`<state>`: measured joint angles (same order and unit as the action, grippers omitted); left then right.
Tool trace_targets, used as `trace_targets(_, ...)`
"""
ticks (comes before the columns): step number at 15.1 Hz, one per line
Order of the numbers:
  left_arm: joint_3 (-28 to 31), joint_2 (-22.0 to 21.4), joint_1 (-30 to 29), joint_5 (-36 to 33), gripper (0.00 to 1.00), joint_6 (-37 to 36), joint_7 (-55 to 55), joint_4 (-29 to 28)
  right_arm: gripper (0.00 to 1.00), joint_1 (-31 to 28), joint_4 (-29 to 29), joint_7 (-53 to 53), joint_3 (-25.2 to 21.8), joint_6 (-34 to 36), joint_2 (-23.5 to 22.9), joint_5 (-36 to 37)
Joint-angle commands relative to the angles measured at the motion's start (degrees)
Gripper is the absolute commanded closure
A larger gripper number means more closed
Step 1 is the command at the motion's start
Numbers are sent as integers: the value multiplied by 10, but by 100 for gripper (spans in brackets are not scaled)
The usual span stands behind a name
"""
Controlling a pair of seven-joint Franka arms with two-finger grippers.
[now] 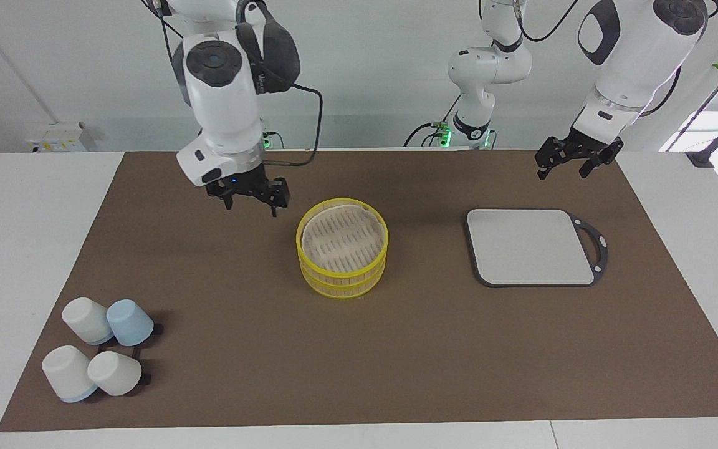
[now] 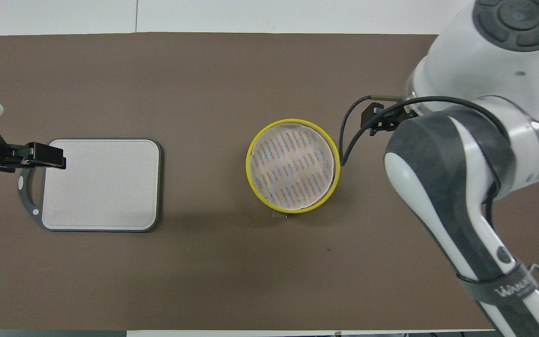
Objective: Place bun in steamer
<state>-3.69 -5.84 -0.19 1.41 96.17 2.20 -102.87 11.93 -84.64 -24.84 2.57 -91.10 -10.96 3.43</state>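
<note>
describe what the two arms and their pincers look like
Both arms have glossy white shells with dark grey joint caps and panels, and black cables looping alongside. The right pincer and left pincer are black and two-fingered. The right arm's dark band carries pale lettering.

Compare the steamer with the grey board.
The steamer is round, yellow-rimmed and two tiers tall; the grey board is rectangular, dark-rimmed and flat. The steamer's floor is slatted; the board's face is plain, with a handle loop. Both sit on the brown mat and carry nothing.

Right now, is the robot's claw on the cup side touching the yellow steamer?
Apart. The facing view shows brown mat between the right gripper and the steamer's yellow rim; the gripper hangs beside it, toward the right arm's end.
</note>
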Motion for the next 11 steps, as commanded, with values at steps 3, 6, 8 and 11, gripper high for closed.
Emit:
trace_targets(3, 8, -4, 6, 3, 0, -11, -6, 7, 0, -81, -58, 51, 10, -3, 69, -4)
trace_targets(6, 8, -4, 6, 3, 0, -11, -6, 7, 0, -88, -97, 71, 10, -6, 108, -5)
trace_targets(8, 8, -4, 6, 3, 0, -11, -6, 7, 0, -99, -103, 87, 8, -11, 111, -11)
trace_targets(11, 8, -4, 6, 2, 0, -12, -6, 7, 0, -115, -103, 116, 7, -42, 112, -29)
